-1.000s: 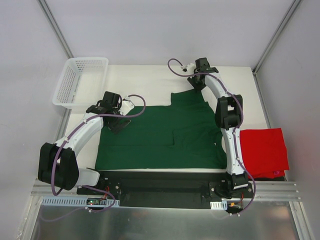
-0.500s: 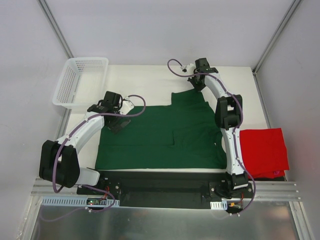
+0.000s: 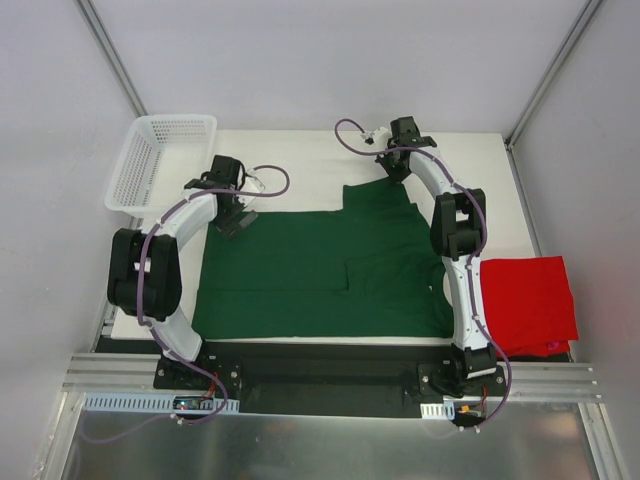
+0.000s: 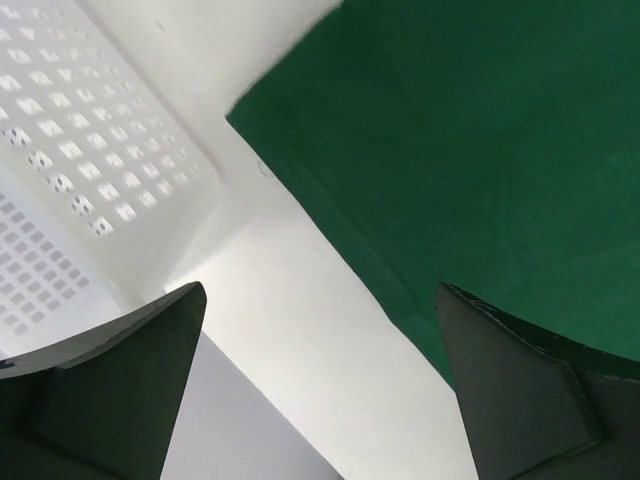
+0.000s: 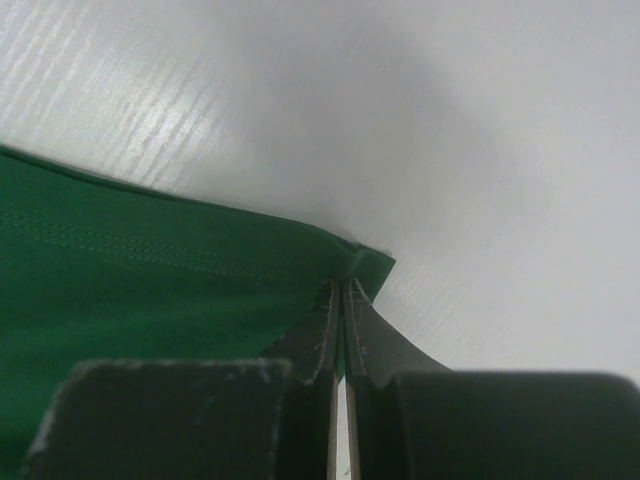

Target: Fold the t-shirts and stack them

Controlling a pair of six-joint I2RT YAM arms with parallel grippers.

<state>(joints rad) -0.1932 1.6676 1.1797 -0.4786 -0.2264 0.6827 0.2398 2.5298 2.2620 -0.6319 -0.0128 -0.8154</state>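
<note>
The green t-shirt [image 3: 320, 270] lies spread flat in the middle of the white desk [image 3: 300, 160], with one flap reaching out toward 12 o'clock. The red t-shirt [image 3: 528, 305] lies folded at the desk's 4 o'clock corner, apart from the green one, with the right arm [image 3: 455, 260] rising between them. A white mesh basket [image 3: 150, 160] sits at the 10 o'clock corner.

The right jaws are at the 1 o'clock tip of the green flap. In the right wrist view they are pressed together with no gap, pinching the corner hem of the green t-shirt [image 5: 150, 300], which bunches slightly just at their tips; bare desk runs on beyond toward 12 o'clock.

The left arm [image 3: 180, 225] bends over the shirt's 10 o'clock corner. The left jaws stand wide apart and hold nothing. In the left wrist view, bare desk lies between them, the green cloth [image 4: 480, 150] fills the 1 o'clock side, and the basket's perforated wall [image 4: 70, 160] shows at 10 o'clock.
</note>
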